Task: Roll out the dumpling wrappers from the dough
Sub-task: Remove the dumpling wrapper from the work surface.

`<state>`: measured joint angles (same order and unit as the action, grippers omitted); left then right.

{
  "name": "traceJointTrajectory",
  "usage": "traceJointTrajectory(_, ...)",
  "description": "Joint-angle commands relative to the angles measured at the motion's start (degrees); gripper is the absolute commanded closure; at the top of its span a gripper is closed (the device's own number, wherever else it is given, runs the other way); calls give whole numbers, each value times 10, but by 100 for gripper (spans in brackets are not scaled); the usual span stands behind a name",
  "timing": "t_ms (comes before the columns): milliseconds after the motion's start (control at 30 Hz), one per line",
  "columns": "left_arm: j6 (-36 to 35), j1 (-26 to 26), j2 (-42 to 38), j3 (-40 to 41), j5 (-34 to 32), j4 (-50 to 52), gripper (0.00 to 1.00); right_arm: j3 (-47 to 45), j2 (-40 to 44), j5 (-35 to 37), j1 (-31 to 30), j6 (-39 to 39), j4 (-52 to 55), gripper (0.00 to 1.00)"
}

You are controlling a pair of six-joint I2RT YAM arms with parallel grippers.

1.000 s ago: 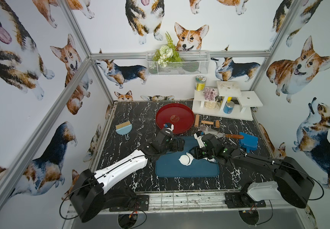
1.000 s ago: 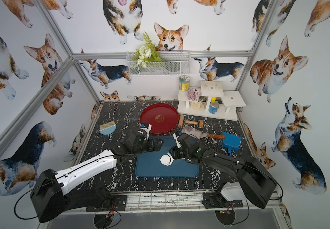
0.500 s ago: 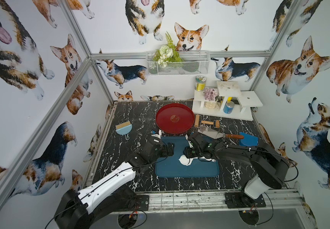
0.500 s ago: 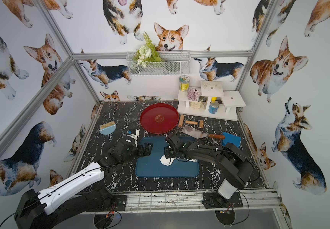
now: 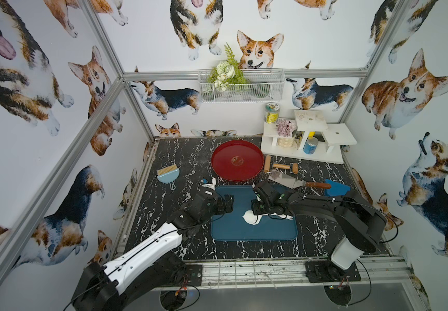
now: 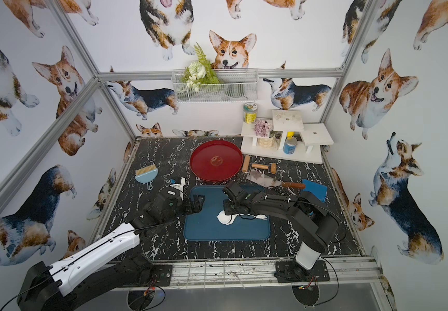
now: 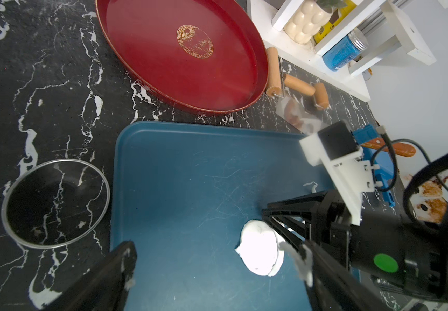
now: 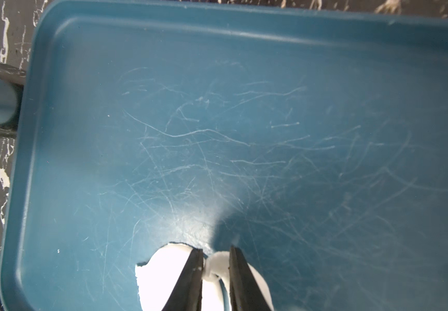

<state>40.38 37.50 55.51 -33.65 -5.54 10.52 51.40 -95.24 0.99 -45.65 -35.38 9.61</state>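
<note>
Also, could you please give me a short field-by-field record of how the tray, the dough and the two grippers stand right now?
blue tray: mid-table, scratched, holding only the dough
dough: flattened white piece on the tray, partly hidden under the right gripper
right gripper: closed on a raised fold of the dough
left gripper: open, empty, above the tray, apart from the dough
red plate: behind the tray, empty
roller: lying beside the red plate, untouched
metal ring: on the table beside the tray

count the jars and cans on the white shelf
2 sure: green-lidded jar at the left end of the white shelf, blue can low between its legs. A yellow container behind that is half hidden.
</note>
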Motion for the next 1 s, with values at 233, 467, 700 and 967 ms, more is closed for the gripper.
traceJointTrajectory(233, 0, -2, 3, 1, 9, -16, 0, 1, 7, 20, 0, -2, 16, 89)
traceJointTrajectory(467, 2, -3, 3, 5, 11, -21, 0, -12, 34, 28, 0, -5, 24, 93)
traceJointTrajectory(700, 4, -2, 4, 8, 12, -24, 0, -34, 61, 35, 0, -8, 32, 94)
traceJointTrajectory(967, 6, -3, 4, 10, 12, -25, 0, -59, 94, 40, 0, -13, 39, 94)
